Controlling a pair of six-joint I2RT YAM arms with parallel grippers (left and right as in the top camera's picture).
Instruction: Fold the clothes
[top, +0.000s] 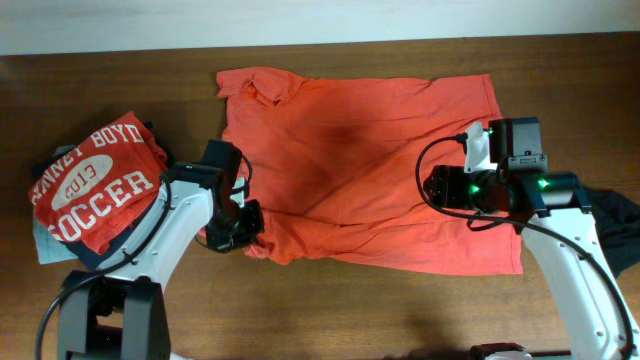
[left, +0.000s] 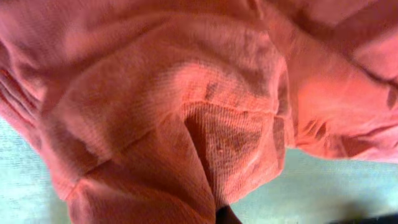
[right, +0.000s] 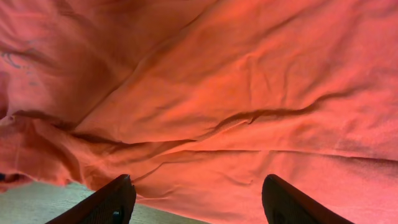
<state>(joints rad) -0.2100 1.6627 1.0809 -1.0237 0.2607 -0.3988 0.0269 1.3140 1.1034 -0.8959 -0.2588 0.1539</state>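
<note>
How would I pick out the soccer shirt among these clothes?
Start at the wooden table, with its big orange-red shirt spread across the middle. Left of that sits a small pile; the red tee lies on top. Only it carries white SOCCER lettering.

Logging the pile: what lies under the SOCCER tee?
A pale grey-blue piece and a dark piece peek out from under the SOCCER tee. How far they reach underneath is covered.

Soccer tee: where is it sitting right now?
Overhead view, far left: the red SOCCER tee lies on a pale garment, just outside the left arm and clear of the orange shirt in the middle.
</note>
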